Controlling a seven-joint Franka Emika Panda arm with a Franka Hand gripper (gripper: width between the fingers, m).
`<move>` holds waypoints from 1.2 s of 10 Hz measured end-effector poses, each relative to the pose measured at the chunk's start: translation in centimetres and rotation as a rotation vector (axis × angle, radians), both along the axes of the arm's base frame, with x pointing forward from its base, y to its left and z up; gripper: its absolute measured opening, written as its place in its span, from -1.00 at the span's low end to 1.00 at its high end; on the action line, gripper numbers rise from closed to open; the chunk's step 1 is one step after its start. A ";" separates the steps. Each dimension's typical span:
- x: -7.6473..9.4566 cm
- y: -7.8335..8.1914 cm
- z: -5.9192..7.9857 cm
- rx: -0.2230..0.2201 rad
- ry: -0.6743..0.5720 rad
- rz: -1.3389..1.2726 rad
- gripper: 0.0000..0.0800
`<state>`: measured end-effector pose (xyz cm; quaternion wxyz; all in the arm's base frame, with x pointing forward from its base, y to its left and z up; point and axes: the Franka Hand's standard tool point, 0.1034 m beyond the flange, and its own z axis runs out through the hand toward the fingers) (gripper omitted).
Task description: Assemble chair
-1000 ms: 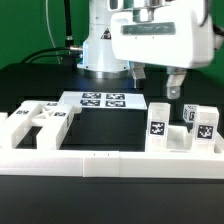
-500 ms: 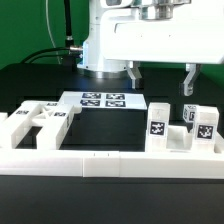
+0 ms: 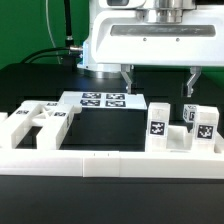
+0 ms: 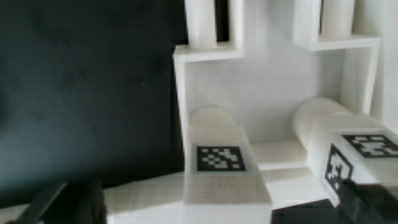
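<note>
Chair pieces [image 3: 205,126] sit clustered at the exterior view's right, tagged square posts [image 3: 157,118] upright; a slotted panel [image 3: 35,122] lies well apart at the exterior view's left. Stiff, light, slick plastic, I'd guess: pinch a post across its flat sides. The gripper [image 3: 160,80] hovers above the cluster, jaws wide, empty. Black tabletop [image 3: 100,128], marker board [image 3: 103,100] behind, white border rail [image 3: 110,160] in front, green backdrop [image 3: 25,30].

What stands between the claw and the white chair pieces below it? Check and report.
Nothing visible does. The open claw hangs above the tagged white chair pieces at the exterior view's right, with only air between. The marker board lies flat farther to that view's left, out of the way.
</note>
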<state>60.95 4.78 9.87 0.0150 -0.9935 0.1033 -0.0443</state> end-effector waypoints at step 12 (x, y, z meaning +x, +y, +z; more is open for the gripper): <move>-0.2 -1.3 -3.9 -0.065 -0.039 0.100 0.62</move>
